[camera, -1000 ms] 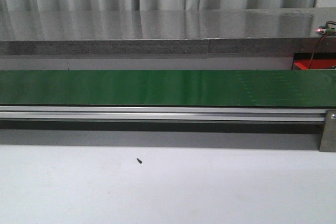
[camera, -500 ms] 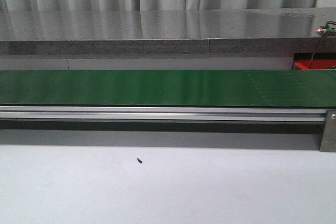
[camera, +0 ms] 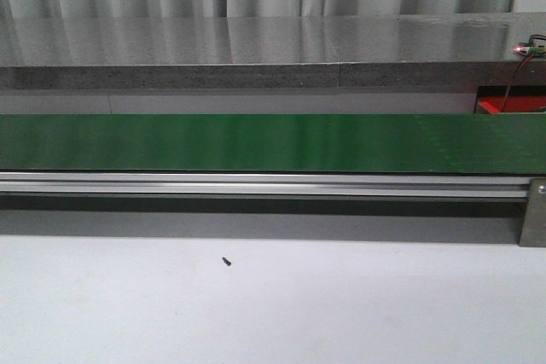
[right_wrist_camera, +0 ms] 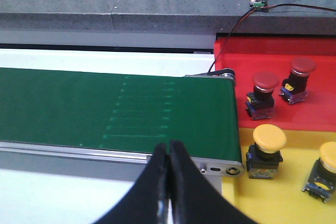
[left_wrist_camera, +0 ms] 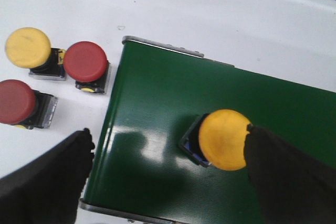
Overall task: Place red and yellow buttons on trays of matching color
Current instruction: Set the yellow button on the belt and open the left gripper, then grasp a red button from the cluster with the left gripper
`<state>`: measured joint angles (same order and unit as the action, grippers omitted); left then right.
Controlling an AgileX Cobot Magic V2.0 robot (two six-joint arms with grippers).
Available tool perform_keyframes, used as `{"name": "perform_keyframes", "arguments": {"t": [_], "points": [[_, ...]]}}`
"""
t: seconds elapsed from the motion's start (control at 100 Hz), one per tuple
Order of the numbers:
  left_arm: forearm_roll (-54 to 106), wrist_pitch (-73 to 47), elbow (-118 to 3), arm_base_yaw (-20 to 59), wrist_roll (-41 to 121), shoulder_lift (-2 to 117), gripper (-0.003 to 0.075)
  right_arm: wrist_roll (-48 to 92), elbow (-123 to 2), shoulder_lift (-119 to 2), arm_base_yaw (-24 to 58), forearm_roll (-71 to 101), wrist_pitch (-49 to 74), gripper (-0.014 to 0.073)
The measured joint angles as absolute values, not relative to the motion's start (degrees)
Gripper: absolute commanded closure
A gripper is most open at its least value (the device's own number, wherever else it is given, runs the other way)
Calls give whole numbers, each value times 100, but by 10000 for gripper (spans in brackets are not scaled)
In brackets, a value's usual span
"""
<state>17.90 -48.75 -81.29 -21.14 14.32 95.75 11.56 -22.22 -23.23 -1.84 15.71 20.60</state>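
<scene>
Yellow dominates the left wrist view — a yellow button (left_wrist_camera: 222, 139) sits on the green belt (left_wrist_camera: 152, 129) between the spread-apart fingers of the left gripper (left_wrist_camera: 168, 174), apparently just set down. The right gripper (right_wrist_camera: 169, 169), fingers pressed together and empty, hovers over the belt's far end beside the yellow tray (right_wrist_camera: 286, 203) — it must open to catch it.

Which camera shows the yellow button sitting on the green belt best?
The left wrist view: the yellow button fills the space between the open left gripper fingers, resting on the green belt near its end. The front view shows only bare belt; the right wrist view shows the belt's other end, without it.
</scene>
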Motion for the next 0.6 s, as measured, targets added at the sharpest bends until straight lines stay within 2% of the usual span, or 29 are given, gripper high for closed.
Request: {"name": "perform_keyframes", "arguments": {"t": [0.34, 0.6], "points": [[1769, -4875, -8129, -2923, 1940, 9625, 156, 1156, -2222, -2323, -184, 1571, 2060, 717], [1744, -4858, -8129, -3270, 2038, 10227, 157, 1156, -2222, -2323, -184, 1571, 2060, 717]]}}
